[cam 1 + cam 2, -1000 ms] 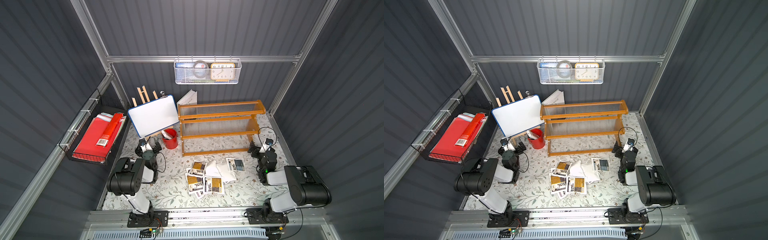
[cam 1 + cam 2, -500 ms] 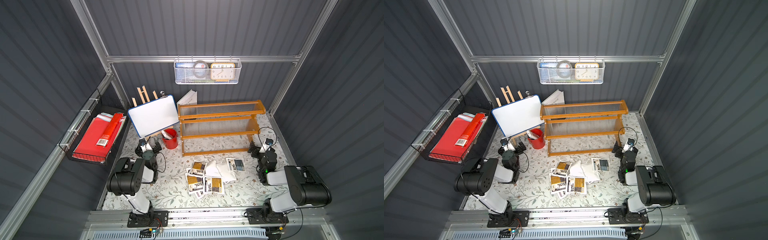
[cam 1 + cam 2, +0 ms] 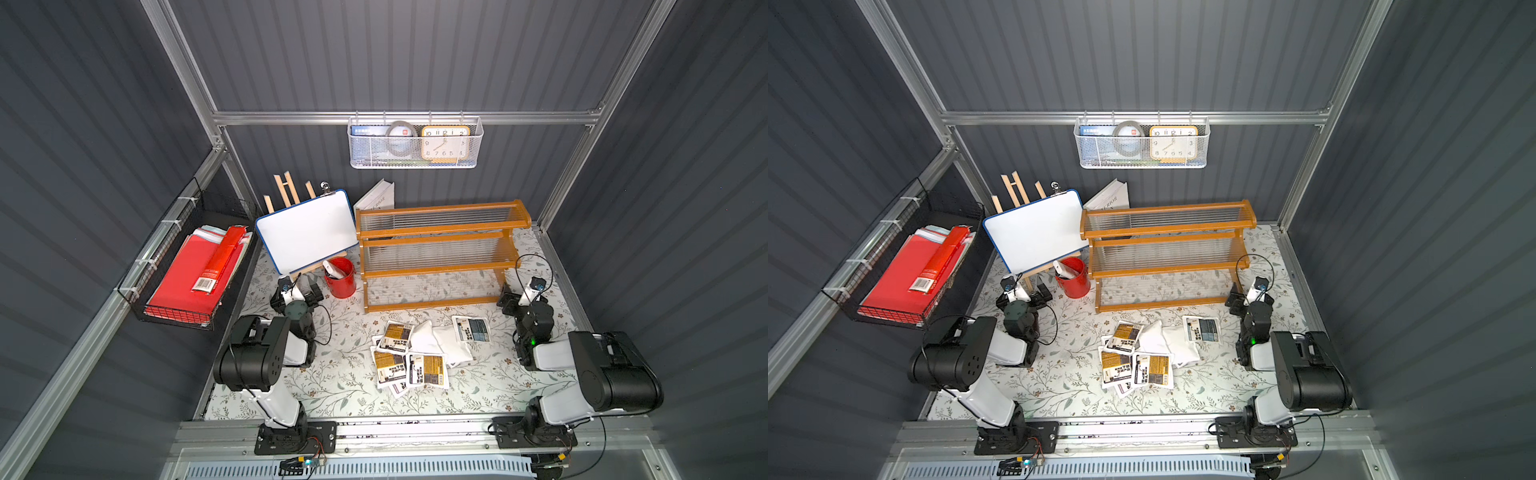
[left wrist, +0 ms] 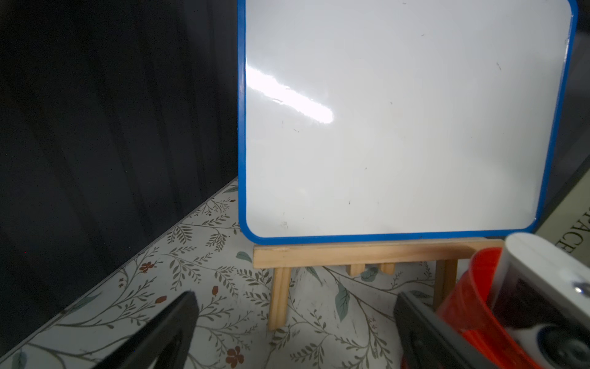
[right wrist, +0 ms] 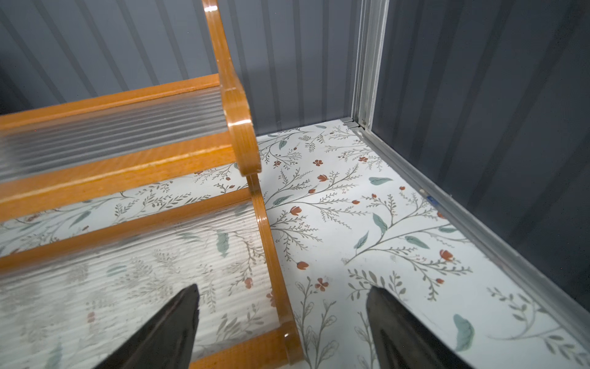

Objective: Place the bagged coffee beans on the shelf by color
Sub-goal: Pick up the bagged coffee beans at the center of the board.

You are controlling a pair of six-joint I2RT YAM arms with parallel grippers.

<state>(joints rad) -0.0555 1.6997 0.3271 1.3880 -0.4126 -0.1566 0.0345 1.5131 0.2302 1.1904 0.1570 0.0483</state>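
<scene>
The bagged coffee beans (image 3: 419,353) (image 3: 1150,353) lie in a loose overlapping pile on the floral mat, in front of the shelf. Several show amber labels (image 3: 428,370), one a blue-grey label (image 3: 473,329), and some lie plain white side up. The orange-brown three-tier shelf (image 3: 436,227) (image 3: 1167,226) (image 5: 121,172) stands at the back with nothing on its tiers. My left gripper (image 3: 297,293) (image 4: 295,298) is open and holds nothing, low over the mat and facing the whiteboard. My right gripper (image 3: 513,301) (image 5: 282,290) is open and holds nothing, beside the shelf's right end post.
A whiteboard on a wooden easel (image 3: 307,237) (image 4: 383,127) and a red cup (image 3: 340,276) stand left of the shelf. A white book (image 3: 376,199) leans behind. A black wire basket with red folders (image 3: 191,270) hangs on the left wall, a mesh basket (image 3: 415,143) on the back wall.
</scene>
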